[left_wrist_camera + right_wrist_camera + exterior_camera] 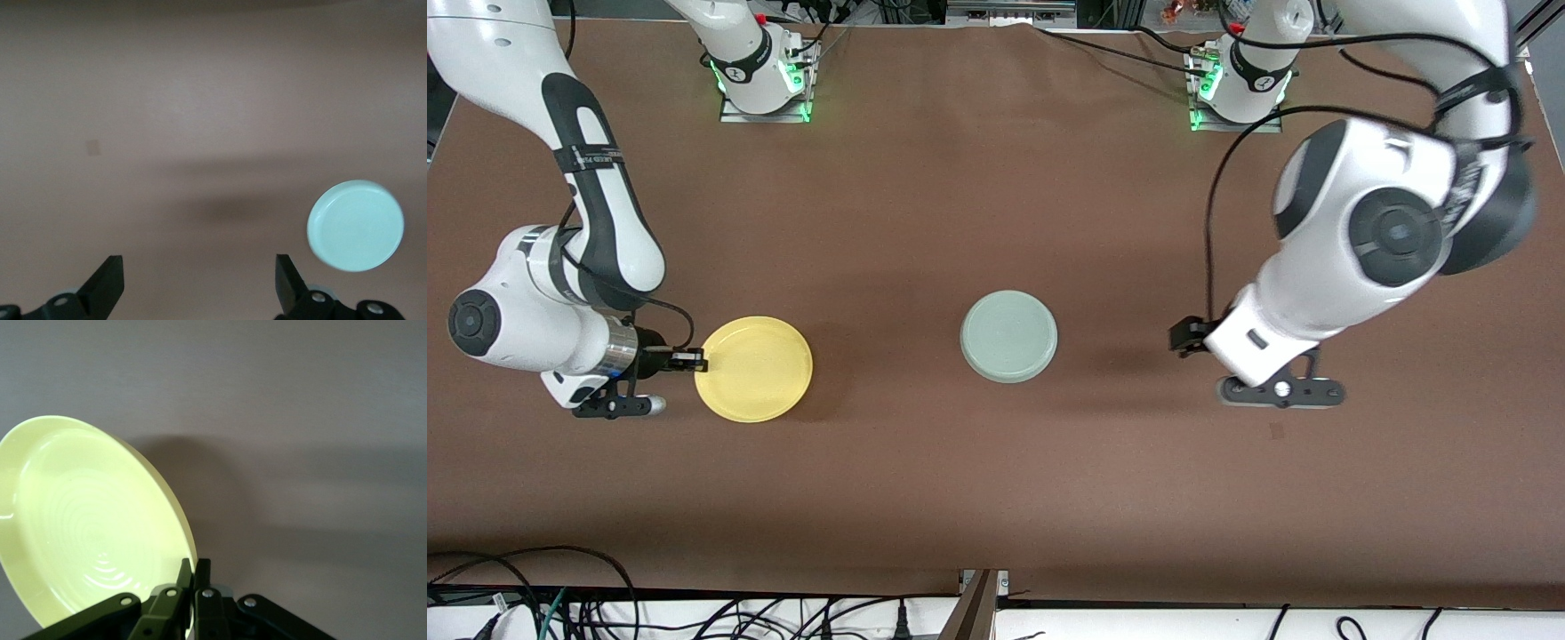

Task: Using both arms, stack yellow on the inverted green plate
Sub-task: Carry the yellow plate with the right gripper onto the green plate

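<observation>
The right gripper has its jaws pinched tight on the rim of the small round bright yellow plastic plate, at the edge that faces the right arm's end of the brown surface. In the right wrist view the yellow plate shows its hollow upper face with faint rings, tilted and casting a shadow on the surface below.

The left gripper has its jaws spread wide with nothing between them, over bare surface toward the left arm's end. Its two black fingertips stand well apart.

The small round pale mint-green plate lies upside down on the surface between the two grippers, apart from both, its flat underside up.
</observation>
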Tool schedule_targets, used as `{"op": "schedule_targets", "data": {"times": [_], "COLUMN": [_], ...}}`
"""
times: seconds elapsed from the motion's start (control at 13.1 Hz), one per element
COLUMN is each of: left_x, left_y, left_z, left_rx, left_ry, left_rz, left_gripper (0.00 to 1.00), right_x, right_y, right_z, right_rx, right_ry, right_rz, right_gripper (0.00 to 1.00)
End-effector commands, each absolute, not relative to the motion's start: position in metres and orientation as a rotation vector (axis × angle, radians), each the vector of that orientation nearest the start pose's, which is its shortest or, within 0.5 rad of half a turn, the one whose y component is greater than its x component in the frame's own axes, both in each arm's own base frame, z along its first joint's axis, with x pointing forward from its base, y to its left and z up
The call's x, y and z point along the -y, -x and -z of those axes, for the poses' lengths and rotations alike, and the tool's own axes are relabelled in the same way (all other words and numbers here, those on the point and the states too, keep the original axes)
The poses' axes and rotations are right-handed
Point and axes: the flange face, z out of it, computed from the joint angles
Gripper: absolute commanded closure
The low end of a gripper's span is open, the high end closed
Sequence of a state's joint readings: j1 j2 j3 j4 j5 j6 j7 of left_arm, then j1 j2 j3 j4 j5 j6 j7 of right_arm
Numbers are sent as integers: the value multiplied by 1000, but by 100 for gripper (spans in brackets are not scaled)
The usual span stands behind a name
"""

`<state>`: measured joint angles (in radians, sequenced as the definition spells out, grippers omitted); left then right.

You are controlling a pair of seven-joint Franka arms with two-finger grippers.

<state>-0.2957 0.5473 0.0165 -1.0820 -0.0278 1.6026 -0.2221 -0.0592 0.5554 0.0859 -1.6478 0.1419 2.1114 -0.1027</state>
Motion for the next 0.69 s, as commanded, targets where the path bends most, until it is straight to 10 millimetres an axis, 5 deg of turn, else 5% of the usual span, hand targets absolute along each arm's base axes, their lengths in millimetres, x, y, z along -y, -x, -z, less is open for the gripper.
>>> {"op": "schedule_targets", "data": {"times": [0.0, 0.38, 0.61], "left_x": [141, 66, 47], "left_y": [-657, -616, -593], "left_z": [-535, -570, -567], "left_rx": [-144, -129, -94], "left_ry": [3115, 3092, 3099], "left_rz": [-52, 41, 52], "left_gripper": [0, 0, 0], "right_x": [-44, -162, -242], "right_y": [-674, -657, -638], "right_z": [-295, -299, -290], "right_rx": [73, -170, -249], "right_ry": [2927, 2857, 2795], "right_rz": [-126, -206, -240], "right_gripper": [100, 100, 100]}}
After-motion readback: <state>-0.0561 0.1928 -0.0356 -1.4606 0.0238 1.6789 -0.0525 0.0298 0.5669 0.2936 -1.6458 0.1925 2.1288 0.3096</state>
